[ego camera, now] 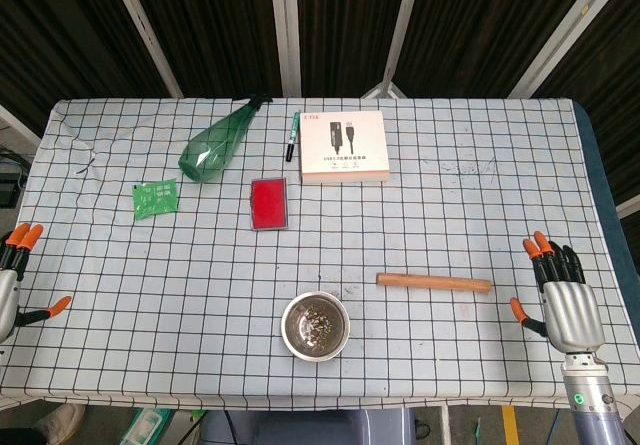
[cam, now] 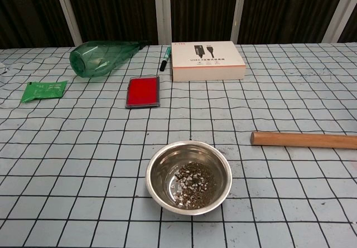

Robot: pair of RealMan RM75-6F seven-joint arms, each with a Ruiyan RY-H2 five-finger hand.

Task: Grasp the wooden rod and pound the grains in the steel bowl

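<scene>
Head view: wooden rod (ego camera: pixel 433 283) is laid flat, right of steel bowl (ego camera: pixel 315 326) holding grains (ego camera: pixel 318 320), nearer right hand (ego camera: pixel 562 290), so that hand is judged the grasper. Both hands empty, fingers spread; left hand (ego camera: pixel 18 275) at table edge.

A checked cloth covers the table (ego camera: pixel 480 195), with dark slatted panels (ego camera: pixel 210 25) behind.
</scene>
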